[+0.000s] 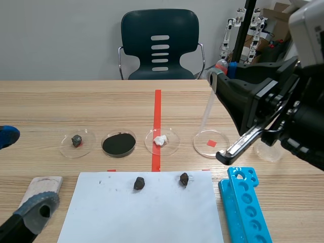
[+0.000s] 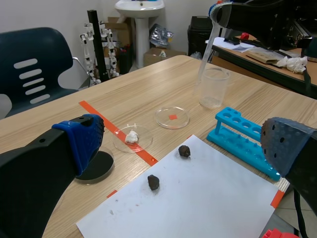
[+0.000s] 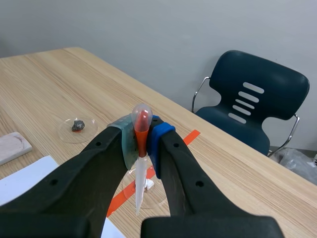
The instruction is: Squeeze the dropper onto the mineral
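My right gripper (image 1: 218, 76) is shut on the bulb of a clear dropper (image 1: 207, 109), which has a red band around its bulb. The dropper's tube slants down, and its tip hangs in the air near the empty petri dish (image 1: 211, 143) and the beaker (image 1: 268, 150). Two dark mineral lumps (image 1: 139, 183) (image 1: 184, 178) lie on the white paper sheet (image 1: 142, 212). A white mineral (image 1: 161, 140) and a dark one (image 1: 76, 140) each sit in a petri dish. My left gripper (image 1: 20, 174) is raised at the near left, open and holding nothing.
A dish of black powder (image 1: 119, 144) stands between the two mineral dishes. A blue test tube rack (image 1: 243, 202) lies right of the paper, and a pale block (image 1: 43, 185) lies left of it. A dark chair (image 1: 160, 45) stands behind the table.
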Motion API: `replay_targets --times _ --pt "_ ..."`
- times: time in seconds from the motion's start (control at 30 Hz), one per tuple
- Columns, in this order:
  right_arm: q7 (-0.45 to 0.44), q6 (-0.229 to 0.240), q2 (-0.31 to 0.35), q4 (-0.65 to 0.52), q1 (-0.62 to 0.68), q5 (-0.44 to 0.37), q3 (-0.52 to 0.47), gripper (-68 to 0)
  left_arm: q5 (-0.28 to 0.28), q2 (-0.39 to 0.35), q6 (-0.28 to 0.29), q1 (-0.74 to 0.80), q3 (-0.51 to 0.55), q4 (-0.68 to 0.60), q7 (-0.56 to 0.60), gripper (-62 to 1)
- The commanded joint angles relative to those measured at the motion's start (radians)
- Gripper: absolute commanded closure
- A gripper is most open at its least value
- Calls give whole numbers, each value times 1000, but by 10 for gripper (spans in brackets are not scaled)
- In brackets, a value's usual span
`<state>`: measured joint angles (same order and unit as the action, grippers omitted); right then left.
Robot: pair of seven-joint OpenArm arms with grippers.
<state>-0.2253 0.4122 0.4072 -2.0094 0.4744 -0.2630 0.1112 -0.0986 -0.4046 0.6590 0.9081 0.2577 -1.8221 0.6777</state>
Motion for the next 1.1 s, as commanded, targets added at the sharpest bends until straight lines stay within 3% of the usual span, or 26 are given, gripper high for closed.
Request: replay_targets --times 0.0,1.07 --pt "-4 0 3 -14 -20 -14 -8 -4 -14 3 2 3 8 -16 13 -623" --pt "-6 0 3 -14 -20 -56 -8 -4 -14 3 2 3 8 -16 13 -623"
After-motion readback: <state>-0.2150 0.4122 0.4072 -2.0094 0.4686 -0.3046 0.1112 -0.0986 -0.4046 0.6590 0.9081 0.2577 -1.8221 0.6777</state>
